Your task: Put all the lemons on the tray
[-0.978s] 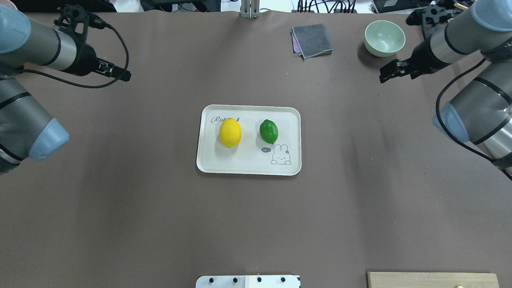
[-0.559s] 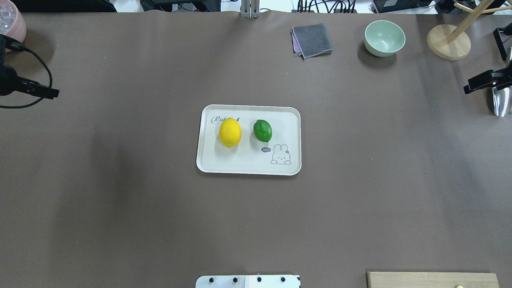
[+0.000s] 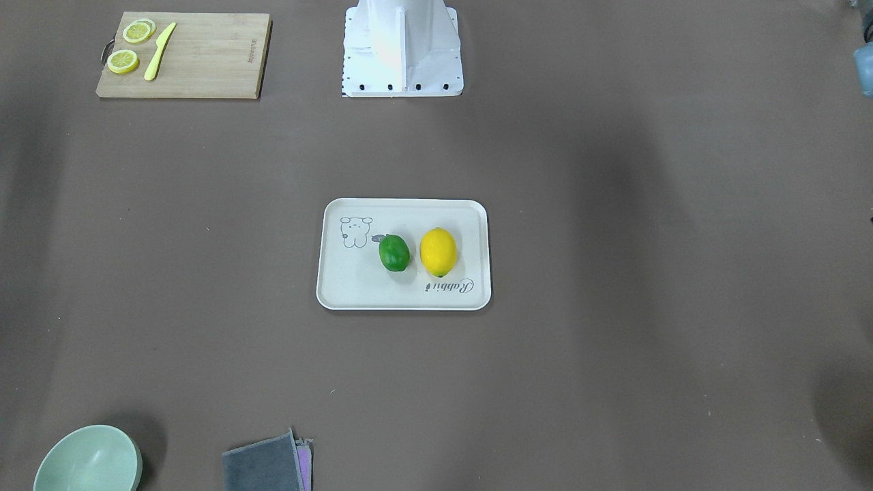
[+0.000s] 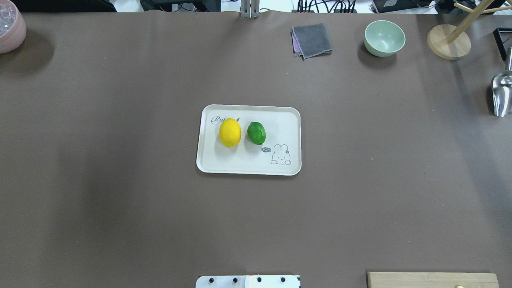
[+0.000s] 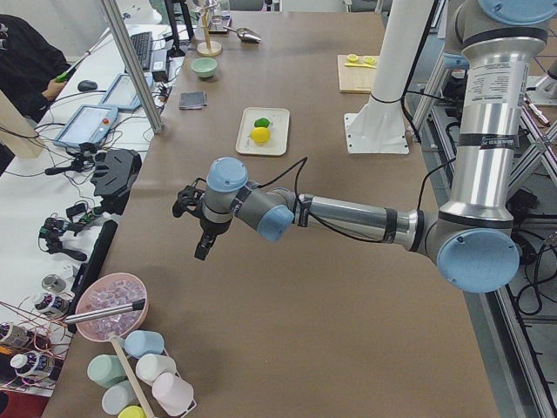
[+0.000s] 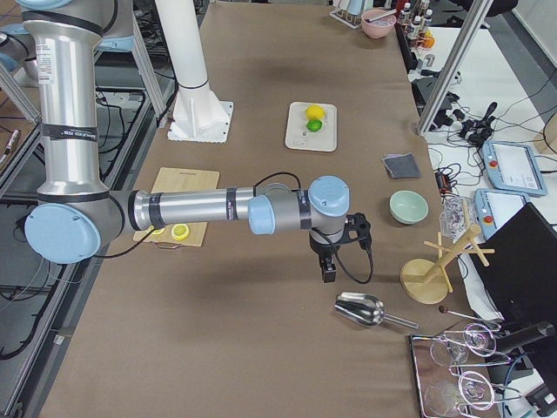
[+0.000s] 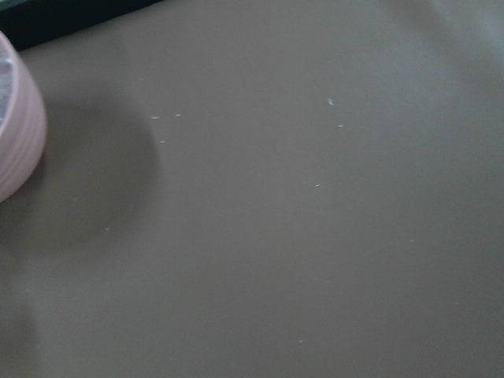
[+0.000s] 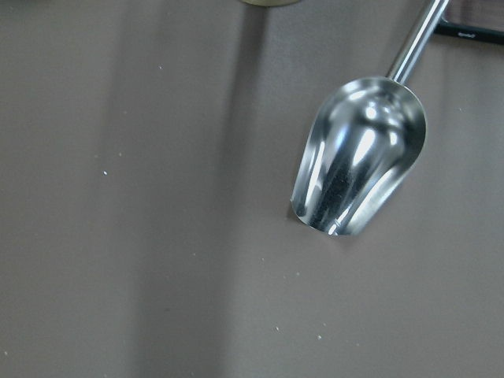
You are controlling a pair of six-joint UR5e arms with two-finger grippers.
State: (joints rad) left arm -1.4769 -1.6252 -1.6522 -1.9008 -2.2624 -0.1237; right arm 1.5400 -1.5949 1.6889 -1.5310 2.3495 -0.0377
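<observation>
Crosswise on tray (image 4: 240,162): yellow lemon (image 4: 230,133); green lemon (image 4: 256,133)

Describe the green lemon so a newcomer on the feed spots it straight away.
Find the cream tray in the middle of the brown table. Two oval fruits lie on it side by side. The green lemon is the one nearer the rabbit drawing, dark green where its neighbour, the yellow lemon, is bright yellow.

green bowl (image 4: 384,38) | grey cloth (image 4: 313,40) near it | metal scoop (image 8: 358,167) | bamboo board (image 3: 211,61): lemon slices (image 3: 124,61), yellow knife (image 3: 159,52)
</observation>
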